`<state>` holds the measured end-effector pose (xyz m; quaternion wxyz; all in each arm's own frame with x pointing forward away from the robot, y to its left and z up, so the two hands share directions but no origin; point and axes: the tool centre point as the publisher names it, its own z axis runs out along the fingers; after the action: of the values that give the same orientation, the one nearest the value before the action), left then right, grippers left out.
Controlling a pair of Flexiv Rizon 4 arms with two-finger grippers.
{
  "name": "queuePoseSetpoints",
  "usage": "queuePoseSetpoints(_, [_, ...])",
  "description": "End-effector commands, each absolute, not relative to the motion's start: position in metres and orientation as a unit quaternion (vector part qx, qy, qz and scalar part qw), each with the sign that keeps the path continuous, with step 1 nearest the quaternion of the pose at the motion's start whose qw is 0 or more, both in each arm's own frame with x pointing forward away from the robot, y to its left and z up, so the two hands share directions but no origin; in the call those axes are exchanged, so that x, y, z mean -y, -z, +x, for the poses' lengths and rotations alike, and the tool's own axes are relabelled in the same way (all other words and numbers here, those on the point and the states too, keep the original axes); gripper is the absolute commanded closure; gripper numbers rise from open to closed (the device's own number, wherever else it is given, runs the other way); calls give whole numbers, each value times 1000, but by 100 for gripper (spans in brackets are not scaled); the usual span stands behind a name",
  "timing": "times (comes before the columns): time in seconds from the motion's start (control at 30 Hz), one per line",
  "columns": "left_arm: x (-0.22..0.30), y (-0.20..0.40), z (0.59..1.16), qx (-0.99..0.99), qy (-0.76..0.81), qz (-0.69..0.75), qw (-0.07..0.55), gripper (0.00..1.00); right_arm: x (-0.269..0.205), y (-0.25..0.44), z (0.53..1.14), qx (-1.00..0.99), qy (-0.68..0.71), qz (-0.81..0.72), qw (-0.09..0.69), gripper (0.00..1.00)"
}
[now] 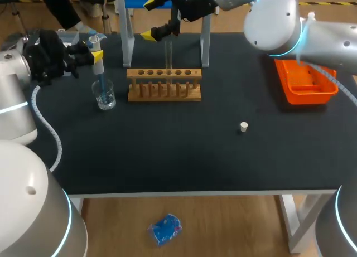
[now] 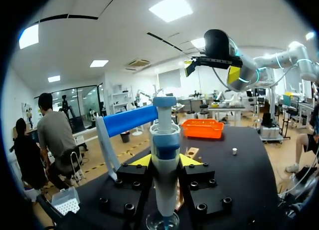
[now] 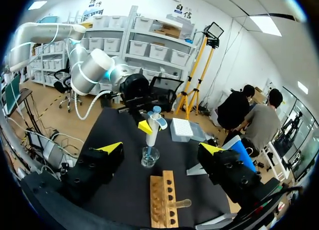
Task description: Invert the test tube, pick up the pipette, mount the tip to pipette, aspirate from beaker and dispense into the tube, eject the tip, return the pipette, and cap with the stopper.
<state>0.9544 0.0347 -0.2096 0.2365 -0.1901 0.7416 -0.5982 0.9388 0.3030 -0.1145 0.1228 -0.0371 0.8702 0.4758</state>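
The left arm is held low over the left rear of the table. Its gripper is closed on the pipette, which is kept upright with its lower end inside the beaker. The right arm is stretched across the far edge, its gripper spread wide with nothing gripped, above the test tube standing in the wooden rack. The stopper is seen lying well apart on the table. The pipette's tip is blurred by the glass, and whether liquid is touched cannot be told.
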Motion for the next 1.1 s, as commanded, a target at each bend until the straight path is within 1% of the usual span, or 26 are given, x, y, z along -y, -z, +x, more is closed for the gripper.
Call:
queuePoseSetpoints(0.03, [-35,209,954,-742,598,-190,236,100,-302,114,939,-870,-476,-38,122,0])
queuePoseSetpoints(0.13, [-35,209,954,-742,598,-190,236,100,-300,112,941,-868,-480,-43,120,0])
queuePoseSetpoints(0.2, [-35,209,954,-742,598,-190,236,100,-286,109,947,-867,-482,-47,119,0])
queuePoseSetpoints(0.5, [-35,209,954,-742,598,-190,236,100,-201,109,977,-867,-473,-54,148,0])
queuePoseSetpoints(0.63, [-35,209,954,-742,598,-190,236,100,-173,117,983,-870,-473,-37,134,0])
queuePoseSetpoints(0.97, [-35,209,954,-742,598,-190,236,100,-143,156,966,-866,-486,-76,86,0])
queuePoseSetpoints(1.1, [-35,209,954,-742,598,-190,236,100,-140,173,966,-882,-458,-78,85,0])
